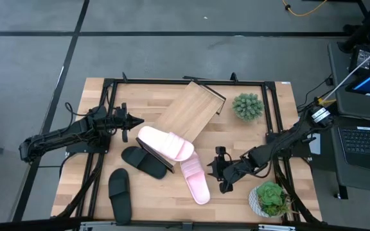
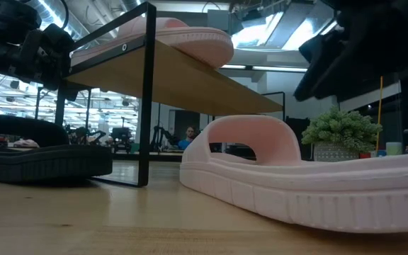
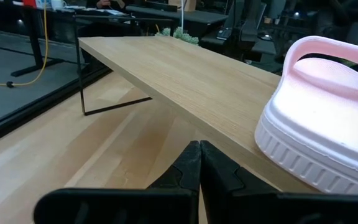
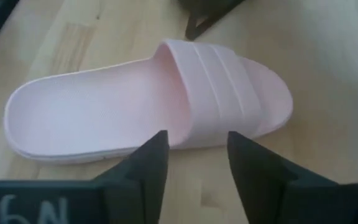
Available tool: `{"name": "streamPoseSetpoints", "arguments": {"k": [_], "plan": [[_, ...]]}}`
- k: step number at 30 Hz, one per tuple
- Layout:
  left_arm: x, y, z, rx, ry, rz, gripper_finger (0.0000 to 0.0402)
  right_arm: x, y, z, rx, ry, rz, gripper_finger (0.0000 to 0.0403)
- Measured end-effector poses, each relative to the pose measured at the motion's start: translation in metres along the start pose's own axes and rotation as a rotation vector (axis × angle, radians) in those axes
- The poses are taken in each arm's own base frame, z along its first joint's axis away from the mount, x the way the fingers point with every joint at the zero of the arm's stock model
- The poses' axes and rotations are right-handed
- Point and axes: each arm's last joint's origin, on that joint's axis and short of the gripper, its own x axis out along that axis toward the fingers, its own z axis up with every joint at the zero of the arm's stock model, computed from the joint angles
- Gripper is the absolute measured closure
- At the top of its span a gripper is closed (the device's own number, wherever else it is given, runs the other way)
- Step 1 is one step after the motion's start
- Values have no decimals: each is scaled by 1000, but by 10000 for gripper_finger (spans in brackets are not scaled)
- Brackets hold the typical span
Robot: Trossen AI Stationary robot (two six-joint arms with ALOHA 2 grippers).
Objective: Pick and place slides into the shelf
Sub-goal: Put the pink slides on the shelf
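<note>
One pink slide (image 1: 165, 143) is already seated on the shelf (image 1: 188, 110), at its lower end. The second pink slide (image 1: 196, 179) lies flat on the table (image 1: 236, 199), just beside the shelf's lower corner, strap end toward the shelf. Two black slides are left on the table: one (image 1: 144, 162) tucked against the shelf's lower edge, the other (image 1: 119, 191) near the front left. The right gripper (image 1: 220, 172) is poised just beside the loose pink slide, fingers (image 4: 149, 163) parted and nothing held; in the right wrist view the slide's side wall sits directly beyond the gap. The step in hand is judged to be picking this slide. For a good grasp, the side wall or strap edge should be centred between the fingers, the gripper lowered until the sole rim is fully straddled, then closed firmly, since the foam is likely to flex. Space on the board beside the seated slide should be targeted, clear of the black frame. The left gripper (image 3: 199, 163) is parked near the shelf's left edge, fingers together, empty. Two potted plants (image 1: 247, 106) stand on the right; a wide swing should be avoided.
</note>
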Motion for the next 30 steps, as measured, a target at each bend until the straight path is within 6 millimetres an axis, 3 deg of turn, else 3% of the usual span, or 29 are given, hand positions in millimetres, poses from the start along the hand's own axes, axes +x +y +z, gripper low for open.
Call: {"name": "streamPoseSetpoints", "arguments": {"k": [6, 14, 30], "plan": [[0, 0, 0, -3, 0, 0, 401, 19, -1, 0, -4, -26, -10, 209], [0, 0, 0, -23, 3, 1, 401, 38, -8, -3, 9, -23, -38, 218], [0, 0, 0, -23, 4, 1, 401, 43, -10, -4, 20, -25, -46, 226]]}}
